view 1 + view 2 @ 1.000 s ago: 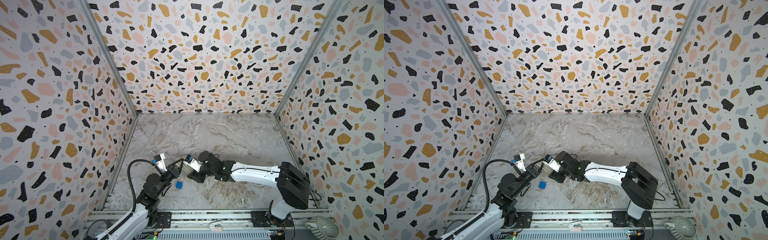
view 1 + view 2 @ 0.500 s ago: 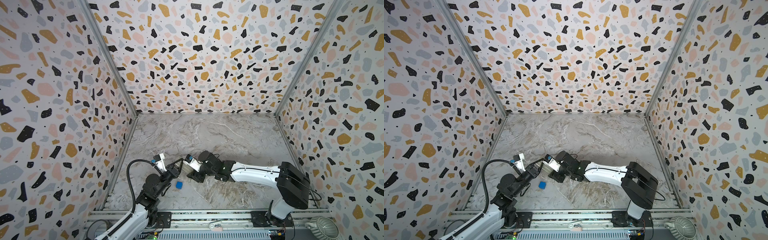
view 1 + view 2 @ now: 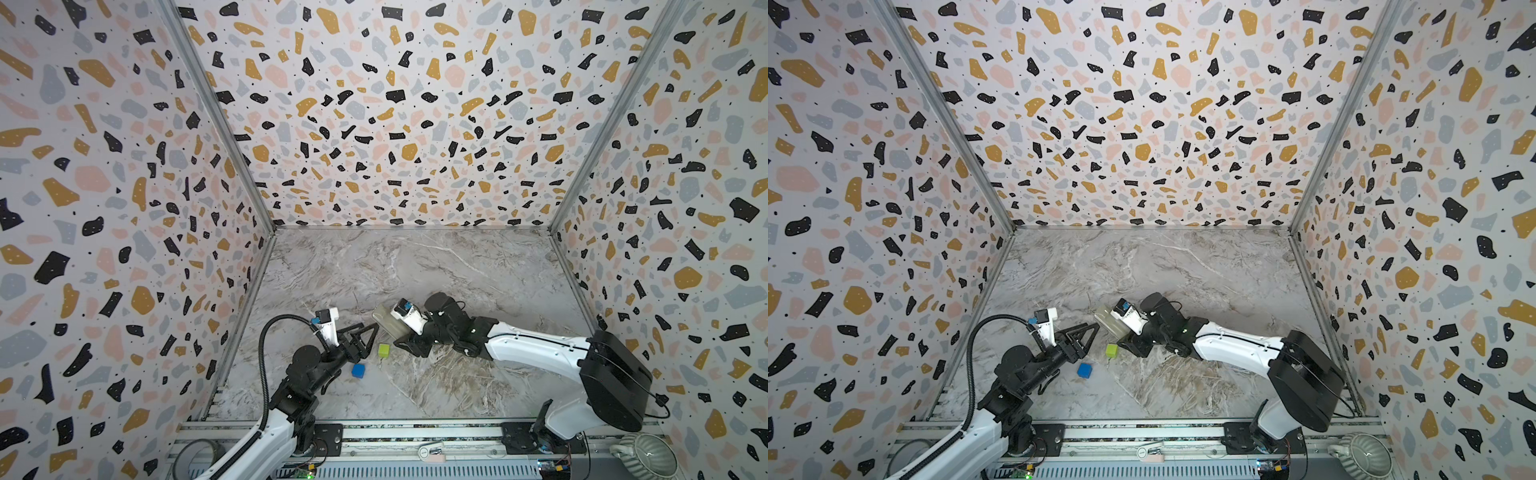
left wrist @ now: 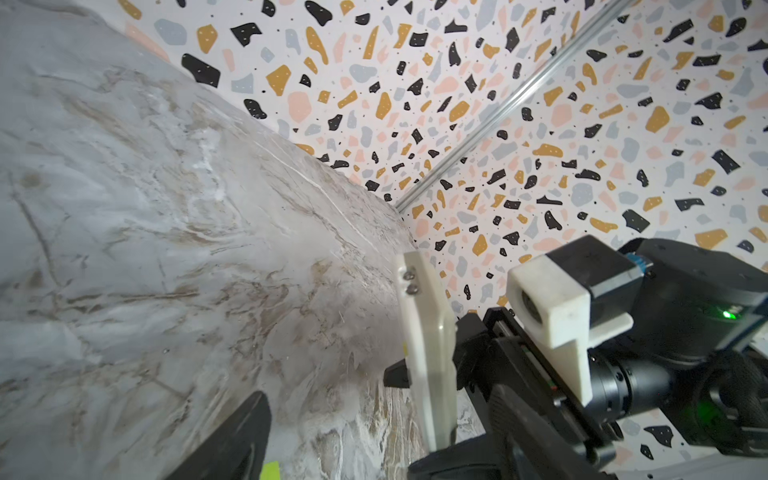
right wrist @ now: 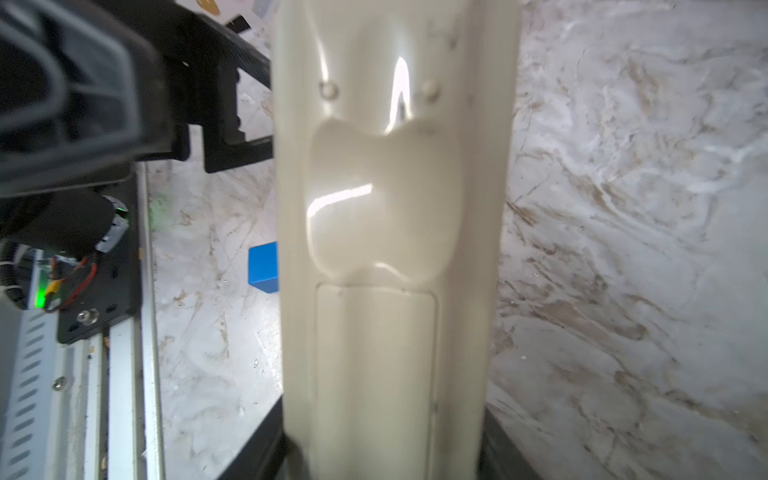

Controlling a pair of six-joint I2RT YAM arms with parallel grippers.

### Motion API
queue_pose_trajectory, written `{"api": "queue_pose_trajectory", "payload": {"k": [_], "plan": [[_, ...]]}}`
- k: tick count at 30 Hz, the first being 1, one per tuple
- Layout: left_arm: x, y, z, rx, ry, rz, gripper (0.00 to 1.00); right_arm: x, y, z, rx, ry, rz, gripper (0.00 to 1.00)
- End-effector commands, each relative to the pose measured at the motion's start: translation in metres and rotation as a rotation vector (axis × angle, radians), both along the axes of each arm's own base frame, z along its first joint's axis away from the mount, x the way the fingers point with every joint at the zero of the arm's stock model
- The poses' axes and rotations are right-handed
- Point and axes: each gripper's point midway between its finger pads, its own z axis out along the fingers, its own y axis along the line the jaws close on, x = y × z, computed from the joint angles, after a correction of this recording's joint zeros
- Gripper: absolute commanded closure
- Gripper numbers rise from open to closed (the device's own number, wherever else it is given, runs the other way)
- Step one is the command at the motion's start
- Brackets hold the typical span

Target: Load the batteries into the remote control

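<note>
Looking down in both top views, two robot arms meet near the front left of a marble table [image 3: 457,270] enclosed by speckled walls.

The right gripper [image 3: 405,336] reaches across from the right and pinches the remote [image 3: 384,322] by one end. The remote is off the table, tilted, with its free end pointing toward the left arm. In the right wrist view the remote [image 5: 390,249] fills the middle. Its glossy cream back faces the camera, with a moulded hollow and the outline of a rectangular panel below it. A black finger presses each long edge. In the left wrist view the remote [image 4: 428,353] shows edge-on as a thin white slab, with two small screws near its far end.

The left gripper [image 3: 368,338] has its jaws spread wide and holds nothing. Its upper fingertip is just beside the remote's free end; I cannot tell whether they touch.

A green cube [image 3: 383,350] lies on the table between the two grippers, below the remote. A blue cube [image 3: 358,370] lies nearer the front edge, beside the left arm.
</note>
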Motion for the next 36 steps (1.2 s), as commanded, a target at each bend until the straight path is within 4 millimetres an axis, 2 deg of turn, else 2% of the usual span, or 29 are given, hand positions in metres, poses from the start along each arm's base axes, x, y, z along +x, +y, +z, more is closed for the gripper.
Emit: {"api": "queue_pose_trajectory", "payload": {"k": [1, 8, 12, 17, 25, 27, 30, 36], "plan": [[-0.012, -0.014, 0.041, 0.018, -0.176, -0.101, 0.14, -0.013, -0.001, 0.045, 0.157, -0.041, 0.108, 0.87], [-0.049, -0.04, 0.1, -0.04, -0.406, -0.263, 0.11, -0.037, -0.022, 0.089, 0.333, -0.048, 0.253, 0.87], [-0.063, -0.054, 0.118, -0.03, -0.473, -0.342, 0.11, -0.05, -0.033, 0.112, 0.423, -0.069, 0.317, 0.87], [-0.071, -0.076, 0.129, -0.014, -0.494, -0.431, 0.11, -0.069, -0.04, 0.127, 0.493, -0.073, 0.416, 0.87], [-0.073, -0.098, 0.141, 0.036, -0.529, -0.474, 0.13, -0.089, -0.047, 0.133, 0.53, -0.065, 0.511, 0.87], [-0.074, -0.102, 0.144, 0.041, -0.531, -0.483, 0.17, -0.089, -0.047, 0.132, 0.528, -0.057, 0.516, 0.87], [-0.074, -0.109, 0.145, 0.055, -0.525, -0.505, 0.29, -0.09, -0.047, 0.131, 0.529, -0.053, 0.526, 0.87], [-0.08, -0.121, 0.146, 0.064, -0.526, -0.551, 0.41, -0.092, -0.046, 0.133, 0.533, -0.047, 0.541, 0.87]]}}
